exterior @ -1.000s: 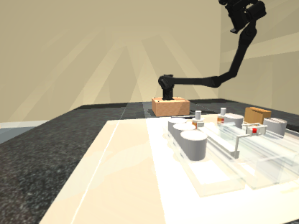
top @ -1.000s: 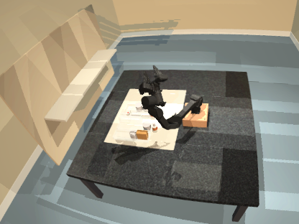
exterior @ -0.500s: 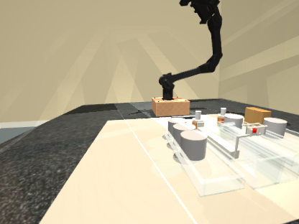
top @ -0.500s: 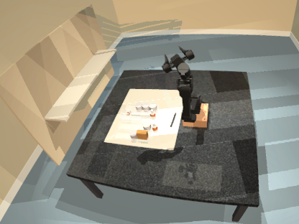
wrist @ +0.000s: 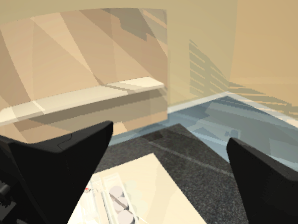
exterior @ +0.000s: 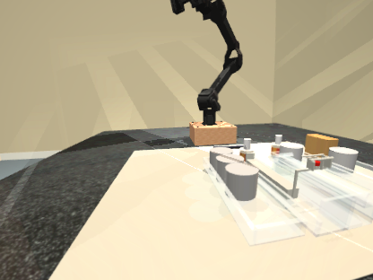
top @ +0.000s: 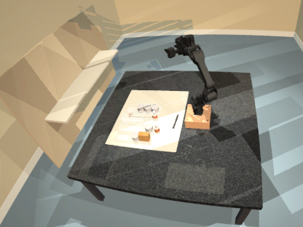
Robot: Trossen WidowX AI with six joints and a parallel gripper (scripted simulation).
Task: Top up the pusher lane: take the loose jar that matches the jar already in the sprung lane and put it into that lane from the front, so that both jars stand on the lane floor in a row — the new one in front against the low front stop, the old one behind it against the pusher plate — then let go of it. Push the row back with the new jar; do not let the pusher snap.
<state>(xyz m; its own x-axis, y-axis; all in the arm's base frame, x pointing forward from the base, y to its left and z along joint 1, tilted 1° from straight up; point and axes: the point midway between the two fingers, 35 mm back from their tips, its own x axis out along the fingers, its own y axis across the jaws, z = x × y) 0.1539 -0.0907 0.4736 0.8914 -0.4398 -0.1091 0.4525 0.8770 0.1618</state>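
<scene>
My gripper [top: 169,52] [exterior: 178,6] [wrist: 172,135] is open and empty, raised high above the back of the table, far from the jars. On the cream mat [top: 164,138] [exterior: 134,215] [wrist: 166,189] lie clear lanes. One lane [exterior: 269,224] holds a row of three wide grey jars [exterior: 242,180] [top: 146,108]. A second lane has a small pusher block with a red mark [exterior: 317,163]. Two more wide grey jars [exterior: 343,157] [exterior: 290,150] stand near it. Two small bottles with orange bands [exterior: 247,149] [exterior: 278,144] [top: 156,128] stand on the mat. I cannot tell which jar sits in the sprung lane.
An orange box [top: 143,136] [exterior: 320,143] stands on the mat near the jars. A dark pen [top: 175,121] lies at the mat's right edge. The arm's wooden base block [top: 198,117] [exterior: 212,133] stands beside the mat. A pale wall shelf [top: 84,87] [wrist: 87,99] runs left of the table.
</scene>
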